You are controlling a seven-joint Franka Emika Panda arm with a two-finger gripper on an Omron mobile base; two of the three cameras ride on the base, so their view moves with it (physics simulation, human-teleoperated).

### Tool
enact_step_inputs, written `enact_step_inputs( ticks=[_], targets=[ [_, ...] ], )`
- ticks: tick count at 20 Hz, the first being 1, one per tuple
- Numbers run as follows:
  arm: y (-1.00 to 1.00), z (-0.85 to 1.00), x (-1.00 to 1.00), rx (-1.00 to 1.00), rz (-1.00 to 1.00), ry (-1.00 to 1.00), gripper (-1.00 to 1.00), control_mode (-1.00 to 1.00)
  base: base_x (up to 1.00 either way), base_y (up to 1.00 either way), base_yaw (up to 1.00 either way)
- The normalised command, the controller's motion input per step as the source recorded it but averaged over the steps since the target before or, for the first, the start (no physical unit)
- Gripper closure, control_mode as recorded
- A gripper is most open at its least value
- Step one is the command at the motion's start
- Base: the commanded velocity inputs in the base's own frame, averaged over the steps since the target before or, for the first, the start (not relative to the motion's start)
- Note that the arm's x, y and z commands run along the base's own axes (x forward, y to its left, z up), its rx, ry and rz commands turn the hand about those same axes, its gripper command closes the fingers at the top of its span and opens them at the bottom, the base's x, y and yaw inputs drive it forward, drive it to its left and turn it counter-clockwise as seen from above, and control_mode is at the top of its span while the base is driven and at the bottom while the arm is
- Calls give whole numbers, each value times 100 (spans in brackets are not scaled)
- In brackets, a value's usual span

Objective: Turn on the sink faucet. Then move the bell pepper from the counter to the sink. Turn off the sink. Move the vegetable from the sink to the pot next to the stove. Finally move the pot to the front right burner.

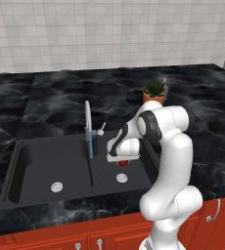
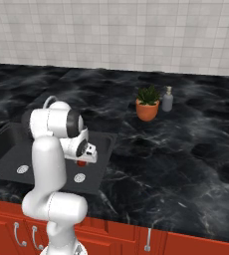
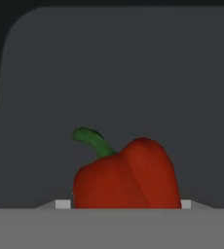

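My gripper (image 1: pixel 122 157) hangs over the right basin of the black sink (image 1: pixel 41 161) and is shut on the red bell pepper (image 1: pixel 123 163). In the hand view the bell pepper (image 3: pixel 126 175) sits with its green stem up between the two fingertips, the dark basin floor behind it. From the right base view the bell pepper (image 2: pixel 80 163) shows just under the hand, above the right drain (image 2: pixel 79 178). The silver sink faucet (image 1: pixel 87 117) stands behind the basins' divider, and a blue stream of water (image 1: pixel 90 146) runs from its spout. Black counter (image 1: pixel 207 127) surrounds the sink. Pot and stove are out of view.
A potted plant (image 2: pixel 147 104) in an orange pot and a grey soap dispenser (image 2: pixel 167 99) stand on the counter behind and to the right of the sink. Red cabinets (image 1: pixel 109 234) run under the counter's front edge. A tiled wall closes the back.
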Motion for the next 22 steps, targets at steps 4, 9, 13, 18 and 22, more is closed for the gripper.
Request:
enact_step_inputs(
  ticks=[4, 9, 13, 18, 22],
  targets=[
    [6, -24, 22, 0, 4, 3, 100, -100, 0, 0, 0],
    [0, -14, 18, 0, 3, 3, 100, -100, 0, 0, 0],
    [1, -22, 15, 0, 3, 5, 100, -100, 0, 0, 0],
    [6, -22, 16, 0, 3, 6, 100, -100, 0, 0, 0],
    [9, -19, 12, 0, 3, 7, -100, -100, 0, 0, 0]
  ],
)
